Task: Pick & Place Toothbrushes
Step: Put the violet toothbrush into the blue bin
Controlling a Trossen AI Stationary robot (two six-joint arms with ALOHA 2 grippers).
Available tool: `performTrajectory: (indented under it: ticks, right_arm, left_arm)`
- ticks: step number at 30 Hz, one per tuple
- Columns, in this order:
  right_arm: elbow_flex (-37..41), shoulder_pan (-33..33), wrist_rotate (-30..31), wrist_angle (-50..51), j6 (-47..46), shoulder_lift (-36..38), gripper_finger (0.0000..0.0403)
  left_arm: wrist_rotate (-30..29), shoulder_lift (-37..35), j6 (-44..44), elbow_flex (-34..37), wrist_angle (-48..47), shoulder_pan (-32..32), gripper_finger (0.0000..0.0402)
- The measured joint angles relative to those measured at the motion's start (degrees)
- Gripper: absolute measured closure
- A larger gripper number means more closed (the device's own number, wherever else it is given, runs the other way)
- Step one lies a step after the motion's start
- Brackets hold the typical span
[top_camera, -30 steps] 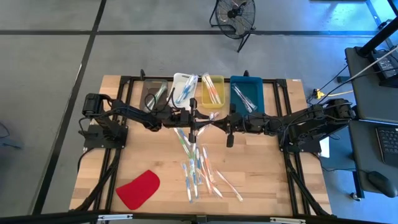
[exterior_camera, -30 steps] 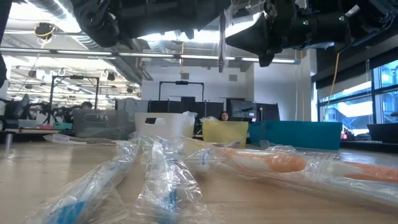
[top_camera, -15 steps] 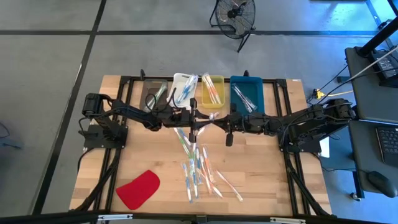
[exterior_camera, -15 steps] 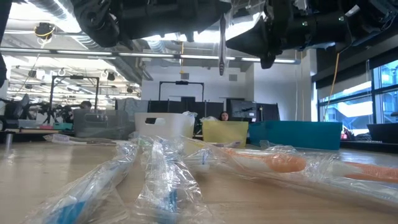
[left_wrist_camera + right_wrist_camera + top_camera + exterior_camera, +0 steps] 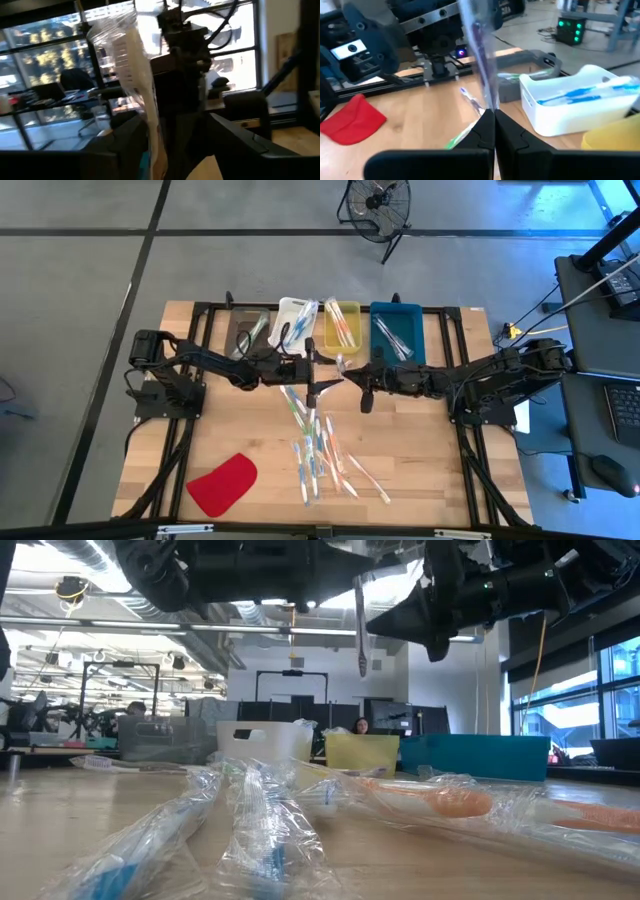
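1. While the right gripper [image 5: 494, 119], fingers pinched together, grips a wrapped toothbrush [image 5: 481, 55] at frame centre, the brush stands upright, long axis vertical.
2. Left gripper [image 5: 305, 370] stands open beside it.
3. Loose toothbrushes [image 5: 318, 452] lie lengthwise below centre.
4. No readable writing.

Overhead, table-level and two wrist cameras share the toothbrushes [image 5: 318, 455].

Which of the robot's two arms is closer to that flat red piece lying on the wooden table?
The left. Its gripper hovers over the table's middle, with the flat red piece off toward its own side near the front edge. The right gripper sits farther away, beyond the left one.
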State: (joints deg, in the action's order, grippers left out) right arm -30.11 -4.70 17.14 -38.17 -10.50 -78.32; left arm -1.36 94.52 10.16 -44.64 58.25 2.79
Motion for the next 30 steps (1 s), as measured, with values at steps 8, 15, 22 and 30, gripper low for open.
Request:
performTrajectory:
  ticks: [8, 15, 22, 30]
  right_arm:
    - [0.0, -0.41, 4.05, 4.73, -4.51, 1.41, 0.0403]
    - [0.0, -0.41, 9.27, 9.5, -7.11, 4.15, 0.0403]
    - [0.0, 0.12, 14.38, 13.81, -7.23, 8.9, 0.0403]
    - [0.0, 3.92, 18.48, 21.88, -9.47, 14.94, 0.0403]
  left_arm:
    - [-11.15, -4.04, 0.67, 0.0, -9.34, 0.0, 0.0132]
    - [-13.21, -8.83, -0.14, 0.0, -18.9, -0.04, 0.0127]
    - [-14.72, -13.34, -3.25, 0.0, -32.98, -0.06, 0.0133]
    - [-18.39, -14.6, -6.59, 0.02, -45.53, -2.59, 0.0141]
